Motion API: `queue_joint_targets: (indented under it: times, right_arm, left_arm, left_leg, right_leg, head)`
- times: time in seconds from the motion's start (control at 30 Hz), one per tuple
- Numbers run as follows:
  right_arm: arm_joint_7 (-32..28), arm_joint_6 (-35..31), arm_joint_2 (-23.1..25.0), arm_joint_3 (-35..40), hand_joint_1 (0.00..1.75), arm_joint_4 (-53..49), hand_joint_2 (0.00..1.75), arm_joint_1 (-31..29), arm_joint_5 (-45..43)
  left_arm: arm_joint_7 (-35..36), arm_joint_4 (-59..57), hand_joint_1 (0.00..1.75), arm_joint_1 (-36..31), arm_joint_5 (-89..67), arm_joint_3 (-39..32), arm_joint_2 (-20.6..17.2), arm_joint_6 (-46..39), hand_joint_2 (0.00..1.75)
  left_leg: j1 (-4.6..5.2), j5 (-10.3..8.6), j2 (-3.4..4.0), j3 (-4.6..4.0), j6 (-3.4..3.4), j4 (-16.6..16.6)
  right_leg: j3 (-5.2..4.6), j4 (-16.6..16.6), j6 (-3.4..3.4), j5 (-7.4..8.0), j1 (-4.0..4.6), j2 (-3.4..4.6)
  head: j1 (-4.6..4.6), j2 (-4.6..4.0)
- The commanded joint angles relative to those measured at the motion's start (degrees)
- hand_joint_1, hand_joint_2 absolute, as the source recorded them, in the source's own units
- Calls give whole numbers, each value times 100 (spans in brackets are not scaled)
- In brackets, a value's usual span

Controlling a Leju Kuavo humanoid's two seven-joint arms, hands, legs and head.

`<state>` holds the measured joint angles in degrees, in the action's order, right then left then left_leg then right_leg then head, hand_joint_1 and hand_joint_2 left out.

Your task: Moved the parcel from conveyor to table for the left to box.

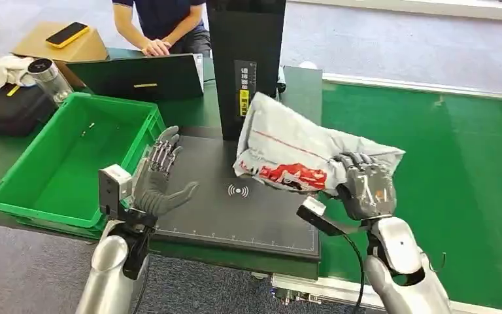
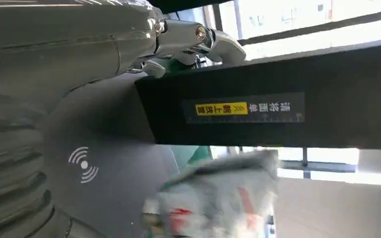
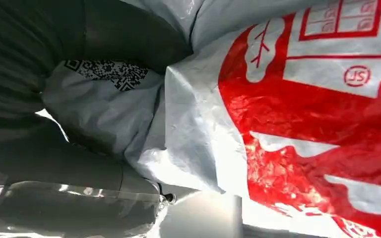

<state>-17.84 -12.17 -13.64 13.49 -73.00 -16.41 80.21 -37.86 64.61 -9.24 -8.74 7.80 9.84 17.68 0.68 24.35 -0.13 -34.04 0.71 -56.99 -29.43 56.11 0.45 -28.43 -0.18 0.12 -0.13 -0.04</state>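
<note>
A grey-white plastic parcel (image 1: 287, 147) with red print hangs above the black scanning pad (image 1: 235, 216), gripped at its right end by my right hand (image 1: 365, 186). Close behind that hand, the parcel (image 3: 278, 114) shows red graphics and a QR code. My left hand (image 1: 158, 180) is raised over the pad's left edge, fingers spread, holding nothing. From the left wrist, the parcel (image 2: 218, 198) appears blurred beyond the pad (image 2: 94, 163). The green crate (image 1: 72, 157) stands left of the pad.
A black upright scanner column (image 1: 245, 62) rises behind the pad. A person sits behind a laptop (image 1: 137, 77) at the back. A dark bag, metal flask (image 1: 49, 77) and cardboard box with a phone lie at far left. The green conveyor (image 1: 431, 183) runs on the right.
</note>
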Motion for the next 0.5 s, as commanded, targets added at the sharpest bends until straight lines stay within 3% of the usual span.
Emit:
queue_joint_targets:
  times: [0.03,0.2,0.5]
  right_arm:
    - [-341,-27,-129,2650,175,2575,175,-1955,-350]
    - [-918,-663,-7,3286,175,3283,175,-2302,-1122]
    - [-1025,-1247,367,3668,175,3825,175,-2362,-1549]
  left_arm:
    - [-75,-694,0,-280,64,242,-219,-50,175]
    - [-70,-873,0,-416,138,306,-244,-21,175]
    - [-94,-930,0,-486,180,421,-274,-32,175]
  left_leg:
    - [-1,3,43,32,-14,14]
    - [1,3,28,34,-15,14]
    - [0,3,14,39,-18,18]
  right_leg:
    - [14,-12,-4,11,0,42]
    - [18,-9,-4,4,-3,25]
    - [30,-15,-3,1,-2,10]
  head:
    - [-2,0]
    - [-2,0]
    - [-2,0]
